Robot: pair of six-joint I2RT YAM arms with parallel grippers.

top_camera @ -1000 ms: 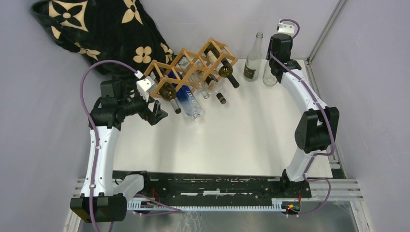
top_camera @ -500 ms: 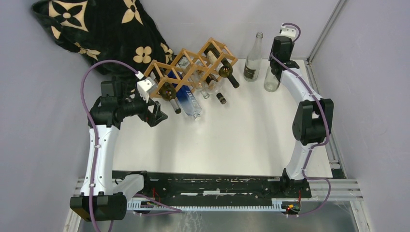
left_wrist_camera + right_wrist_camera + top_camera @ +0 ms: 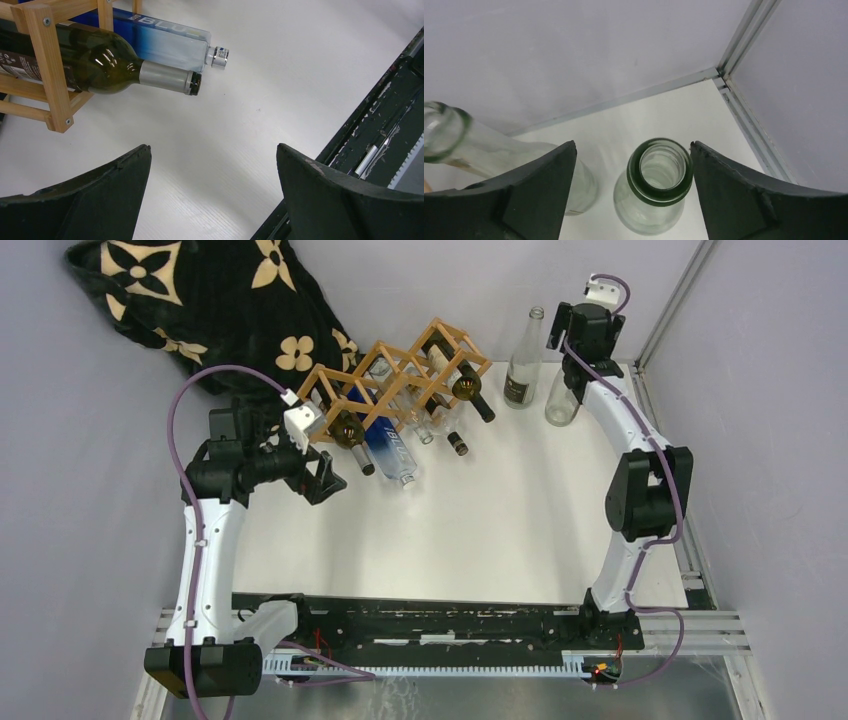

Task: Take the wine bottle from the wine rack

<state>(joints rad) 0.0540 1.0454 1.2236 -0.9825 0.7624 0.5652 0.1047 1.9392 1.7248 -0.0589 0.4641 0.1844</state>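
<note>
Release of the clear bottle (image 3: 660, 172) in hand
The right pincer (image 3: 632, 146) is spread open astride it; next, the right pincer is to be drawn back from the bottle and moved toward the rack (image 3: 47, 60).

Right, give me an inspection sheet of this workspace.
Surface: white table, no spills seen.
Job's things: wine rack at the back, holding a dark green bottle, a blue bottle and others; clear bottle and greenish bottle upright far right.
Clutter: patterned cloth, far left corner.
Grippers: left gripper open, empty, beside the rack; right gripper open, astride the greenish bottle's neck.
Cables: purple cable looping over left arm; no snag seen.
Surroundings: grey walls, metal rail.
</note>
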